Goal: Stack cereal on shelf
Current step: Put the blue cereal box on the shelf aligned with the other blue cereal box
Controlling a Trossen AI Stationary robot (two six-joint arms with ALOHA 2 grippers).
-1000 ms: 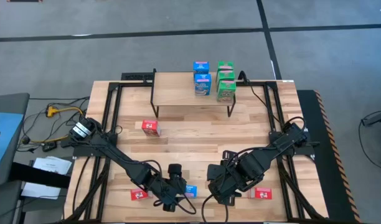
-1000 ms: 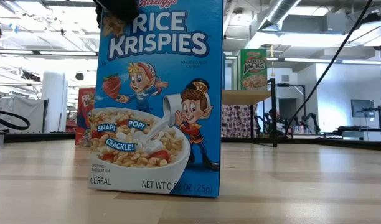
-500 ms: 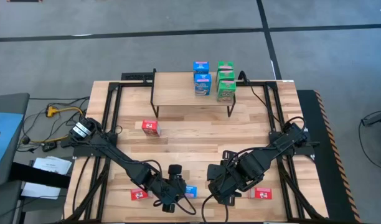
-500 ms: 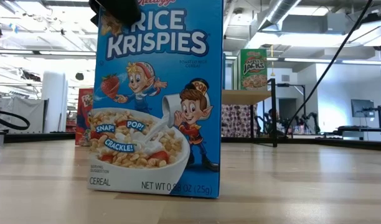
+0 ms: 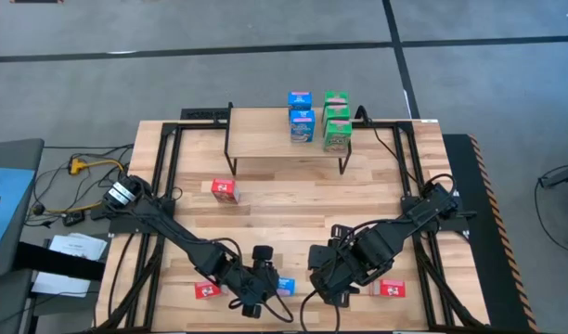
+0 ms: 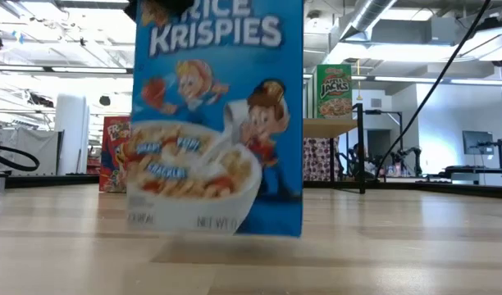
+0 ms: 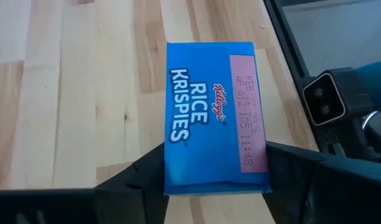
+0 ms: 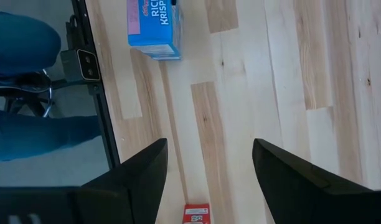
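Note:
My left gripper [image 5: 261, 288] is near the table's front edge, shut on a blue cereal box [image 7: 215, 118] that hangs just above the table [image 6: 218, 123]. Beside it on the right, my right gripper [image 5: 332, 283] hovers open above bare boards [image 8: 209, 180], holding nothing. The shelf [image 5: 265, 139] stands at the far side. On its top are a stack of blue boxes [image 5: 301, 119] and, beside it, a stack of green boxes [image 5: 336, 121]. Red boxes lie on the table at the left [image 5: 225, 190], front left [image 5: 206, 290] and front right [image 5: 392, 289]. My left gripper pinches the blue box between its two fingers, one on each broad face [image 7: 172, 177], at the box's top end near its left corner. The fingers [image 7: 141, 177] come slanting down from the table's left. The box hangs upright, its bottom clear of the table.
Black frame rails [image 5: 168, 186] run along the table's left and right sides. Free boards lie between the shelf and both grippers. The front-right red box also shows below my right gripper [image 8: 195, 213].
The blue box stood on the table a second ago. It has tipped slightly and then risen a little, clear of the boards, in my left gripper. My right gripper has kept still.

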